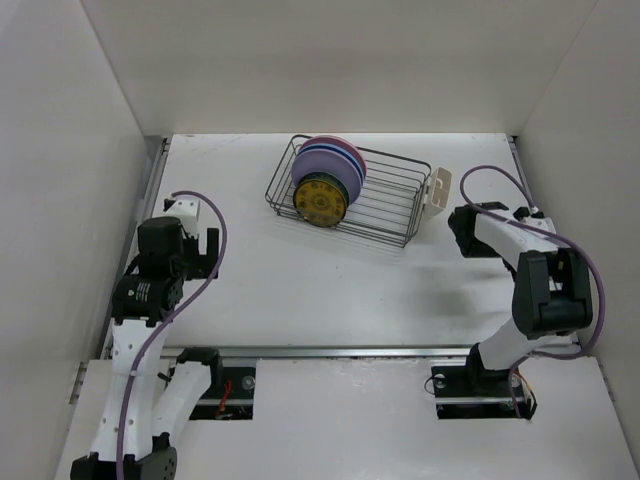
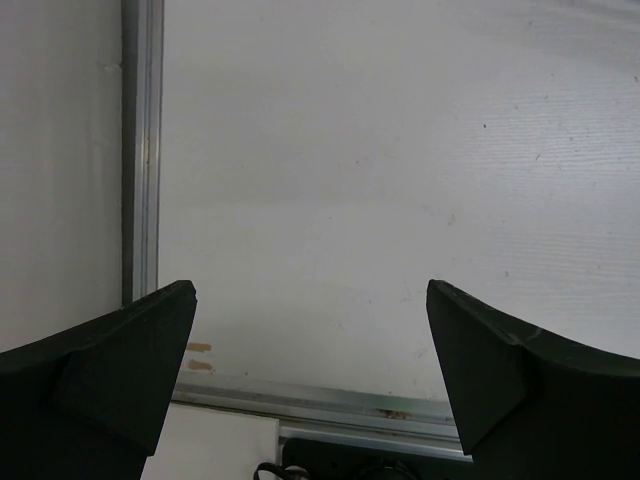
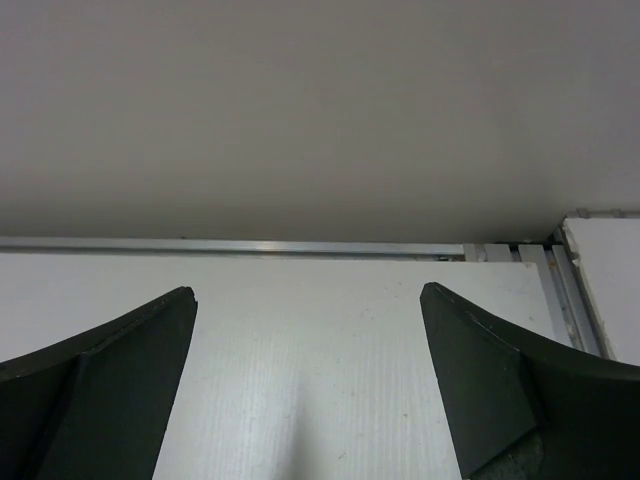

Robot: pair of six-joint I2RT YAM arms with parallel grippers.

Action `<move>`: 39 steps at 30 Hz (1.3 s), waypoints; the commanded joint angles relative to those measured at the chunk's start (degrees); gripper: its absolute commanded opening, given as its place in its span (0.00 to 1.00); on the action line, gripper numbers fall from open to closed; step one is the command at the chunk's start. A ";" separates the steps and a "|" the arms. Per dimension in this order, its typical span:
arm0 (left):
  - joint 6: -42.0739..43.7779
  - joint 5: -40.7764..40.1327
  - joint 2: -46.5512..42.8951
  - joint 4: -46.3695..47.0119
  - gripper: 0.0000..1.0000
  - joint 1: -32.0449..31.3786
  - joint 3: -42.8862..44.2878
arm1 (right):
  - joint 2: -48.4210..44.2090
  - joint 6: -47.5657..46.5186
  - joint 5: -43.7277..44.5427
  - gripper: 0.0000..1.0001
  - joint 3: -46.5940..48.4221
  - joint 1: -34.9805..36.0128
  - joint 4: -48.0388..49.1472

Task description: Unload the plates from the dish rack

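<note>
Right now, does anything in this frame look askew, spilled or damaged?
Only the dish rack sits skewed to the table edges, with its plates bunched upright at one end. Nothing looks spilled or broken. The left tool and right tool are open and empty.

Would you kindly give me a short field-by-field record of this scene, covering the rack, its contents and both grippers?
rack: dark wire, at the far middle of the table, set at an angle
plates: on edge, bunched at the rack's left end; none on the table
yellow plate: patterned, nearest of the bunch
cup: cream, clipped to the rack's right end
left gripper: fingers open, empty, left of the rack
right gripper: fingers open, empty, right of the rack
</note>
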 commanded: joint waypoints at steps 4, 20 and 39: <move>4.71 -0.64 -4.15 -0.61 1.00 -0.23 0.82 | -11.17 -12.25 7.05 1.00 13.78 -0.25 -3.14; 12.73 19.48 22.88 -20.02 1.00 -0.23 24.78 | -16.23 -106.12 -102.56 1.00 24.16 10.02 60.82; 1.13 29.34 45.85 -7.20 0.95 -0.23 38.79 | 21.31 -116.95 -89.46 0.40 47.55 27.00 51.97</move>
